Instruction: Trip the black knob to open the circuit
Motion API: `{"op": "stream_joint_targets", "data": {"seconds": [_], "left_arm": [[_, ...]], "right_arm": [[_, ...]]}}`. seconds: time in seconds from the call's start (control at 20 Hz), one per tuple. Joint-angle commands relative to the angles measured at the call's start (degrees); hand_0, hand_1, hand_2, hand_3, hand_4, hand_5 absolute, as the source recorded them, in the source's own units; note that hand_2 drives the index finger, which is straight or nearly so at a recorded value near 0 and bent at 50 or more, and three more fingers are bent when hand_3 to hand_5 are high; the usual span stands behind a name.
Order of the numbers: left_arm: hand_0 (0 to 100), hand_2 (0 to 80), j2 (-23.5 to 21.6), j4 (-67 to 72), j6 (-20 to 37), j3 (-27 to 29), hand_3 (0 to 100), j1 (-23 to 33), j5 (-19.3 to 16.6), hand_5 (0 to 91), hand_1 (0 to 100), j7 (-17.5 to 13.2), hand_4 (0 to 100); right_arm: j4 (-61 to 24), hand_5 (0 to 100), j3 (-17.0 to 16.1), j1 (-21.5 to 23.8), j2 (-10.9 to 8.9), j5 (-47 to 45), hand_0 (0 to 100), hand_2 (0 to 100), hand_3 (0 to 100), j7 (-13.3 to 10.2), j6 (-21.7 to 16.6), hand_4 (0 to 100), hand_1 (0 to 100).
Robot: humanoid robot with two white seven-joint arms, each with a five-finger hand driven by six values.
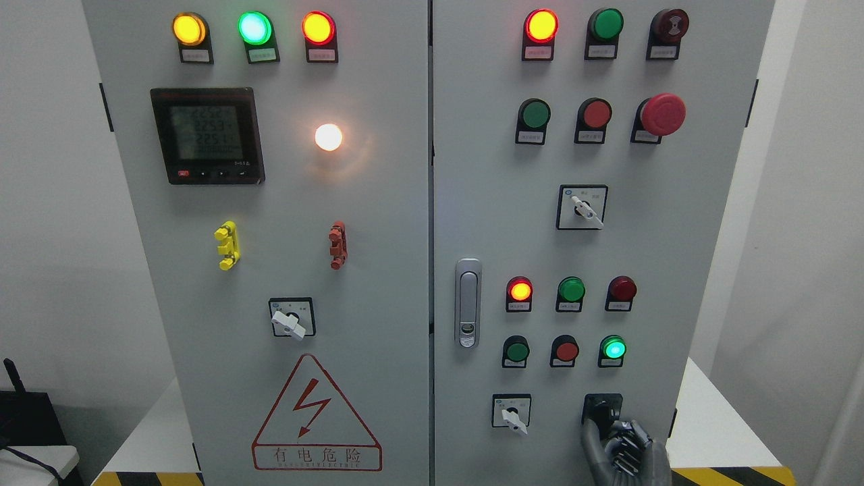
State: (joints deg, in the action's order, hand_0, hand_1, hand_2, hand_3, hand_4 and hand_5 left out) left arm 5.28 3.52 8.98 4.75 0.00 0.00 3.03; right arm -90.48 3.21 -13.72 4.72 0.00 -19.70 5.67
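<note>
At cabinet's lower right, right hand (617,442) on black knob (600,408).

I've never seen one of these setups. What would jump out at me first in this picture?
Probably the glowing white lamp on the left door of the grey cabinet, beside the dark digital meter. Next, the big red mushroom button at the upper right and the red lightning warning triangle at the lower left. At the bottom right, the right hand reaches up to the black knob.
</note>
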Motion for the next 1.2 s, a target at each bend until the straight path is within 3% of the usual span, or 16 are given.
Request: {"op": "stream_joint_targets", "data": {"seconds": [0.0, 1.15], "left_arm": [[12, 0.0, -0.01, 0.0, -0.02, 0.0, 0, -0.44, -1.93, 0.0, 39, 0.04, 0], [12, 0.0, -0.01, 0.0, -0.02, 0.0, 0, -0.44, -1.84, 0.0, 39, 0.04, 0]], "right_arm": [[0.04, 95, -0.66, 0.09, -0.15, 1.93, 48, 60, 91, -0.07, -0.05, 92, 76], [0.13, 95, -1.28, 0.18, -0.24, 5.26, 49, 55, 87, -0.25, -0.22, 91, 78]]}}
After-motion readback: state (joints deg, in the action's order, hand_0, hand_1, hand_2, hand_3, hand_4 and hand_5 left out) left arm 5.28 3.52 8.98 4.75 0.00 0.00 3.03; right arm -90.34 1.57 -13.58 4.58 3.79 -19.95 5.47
